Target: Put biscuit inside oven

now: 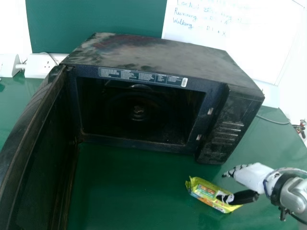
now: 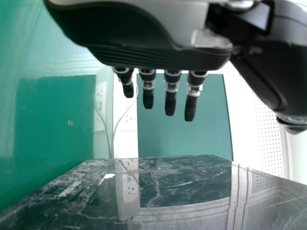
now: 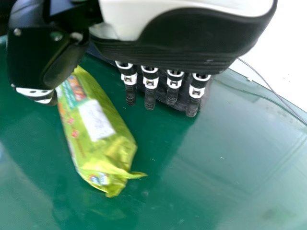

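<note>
Head view: the packet is overlapped by the open right hand; left wrist view: the left hand is held open.

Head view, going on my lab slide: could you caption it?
Robot's right hand at a yellow-green biscuit packet on the green table, in front of an open black microwave oven.

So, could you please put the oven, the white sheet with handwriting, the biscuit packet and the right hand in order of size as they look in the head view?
1. Oven
2. White sheet
3. Right hand
4. Biscuit packet
</note>
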`<control>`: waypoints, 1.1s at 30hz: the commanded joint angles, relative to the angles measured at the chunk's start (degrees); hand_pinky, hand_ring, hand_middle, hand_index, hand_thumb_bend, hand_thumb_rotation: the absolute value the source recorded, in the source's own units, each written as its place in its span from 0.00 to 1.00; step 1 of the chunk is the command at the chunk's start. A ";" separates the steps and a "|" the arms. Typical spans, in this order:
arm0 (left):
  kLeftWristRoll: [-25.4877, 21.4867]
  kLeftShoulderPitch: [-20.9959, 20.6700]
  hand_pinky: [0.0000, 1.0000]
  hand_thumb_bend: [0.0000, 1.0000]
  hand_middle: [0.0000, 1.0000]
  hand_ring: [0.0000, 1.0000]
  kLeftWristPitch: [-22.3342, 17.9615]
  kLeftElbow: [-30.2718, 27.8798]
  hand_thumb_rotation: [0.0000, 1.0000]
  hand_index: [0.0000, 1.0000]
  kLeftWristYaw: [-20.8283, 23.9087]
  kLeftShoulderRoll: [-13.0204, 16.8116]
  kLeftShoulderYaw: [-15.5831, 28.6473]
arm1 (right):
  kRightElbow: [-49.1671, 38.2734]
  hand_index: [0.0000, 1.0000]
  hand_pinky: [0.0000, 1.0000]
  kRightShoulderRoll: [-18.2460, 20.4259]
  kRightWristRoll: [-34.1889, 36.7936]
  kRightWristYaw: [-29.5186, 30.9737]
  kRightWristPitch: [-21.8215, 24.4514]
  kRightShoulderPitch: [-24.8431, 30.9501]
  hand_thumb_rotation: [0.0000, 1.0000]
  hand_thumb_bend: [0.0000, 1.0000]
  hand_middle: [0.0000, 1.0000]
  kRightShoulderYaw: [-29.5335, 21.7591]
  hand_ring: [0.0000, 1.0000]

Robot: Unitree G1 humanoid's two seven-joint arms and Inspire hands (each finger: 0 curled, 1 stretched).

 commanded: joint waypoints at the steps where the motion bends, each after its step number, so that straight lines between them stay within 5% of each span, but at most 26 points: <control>1: -0.31 0.50 0.87 1.00 0.91 0.82 -0.32 0.05 1.00 0.91 0.04 0.18 0.19 | -0.45 0.97 0.92 0.36 -1.08 0.26 1.29 -1.25 0.92 0.78 0.97 0.94 0.94; 5: -0.63 0.31 0.84 1.00 0.89 0.76 -0.61 0.31 1.00 0.90 -0.19 0.13 0.14 | -0.73 0.97 0.92 0.69 -1.98 -0.37 1.80 -1.33 0.91 0.78 0.96 1.10 0.94; 17: -0.21 1.05 0.87 1.00 0.91 0.86 -0.70 -0.38 1.00 0.91 -0.30 -0.11 -0.07 | -1.49 0.97 0.91 1.81 -0.05 0.99 1.72 -1.44 0.92 0.79 0.97 2.53 0.94; 33: -0.85 2.37 0.84 1.00 0.91 0.84 -0.65 -1.03 1.00 0.90 -0.69 -0.10 -0.09 | -0.42 0.98 0.92 3.22 2.03 0.00 0.36 -0.59 0.93 0.78 0.98 3.19 0.95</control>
